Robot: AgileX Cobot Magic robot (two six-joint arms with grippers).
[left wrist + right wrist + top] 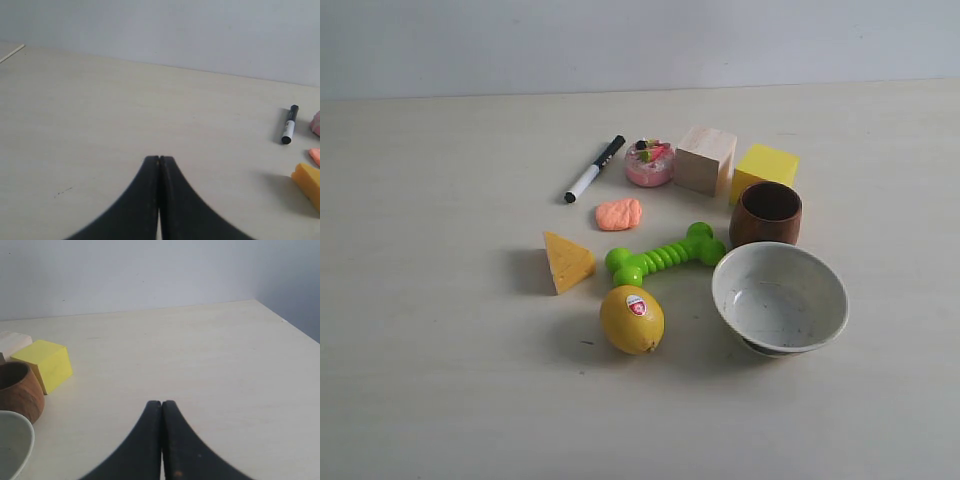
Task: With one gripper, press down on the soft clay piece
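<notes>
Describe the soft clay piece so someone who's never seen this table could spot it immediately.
Find the big white bowl, then the green bone toy beside it. Behind that toy, between the pink round container and the yellow wedge, lies the clay piece. It is the only matte, lumpy salmon-orange blob, smaller than the lemon.

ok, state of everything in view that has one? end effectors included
Left end effector: shut, empty.
Right end effector: shut, empty.
Salmon-orange soft clay lump: lumpy, not pressed flat, nothing touching it.
Black-and-white marker pen: capped, lying flat.
Brown wooden cup: upright, looks empty.
White ceramic bowl: upright, empty.
Yellow lemon: whole, stickered.
Pink round container: lid state unclear.
</notes>
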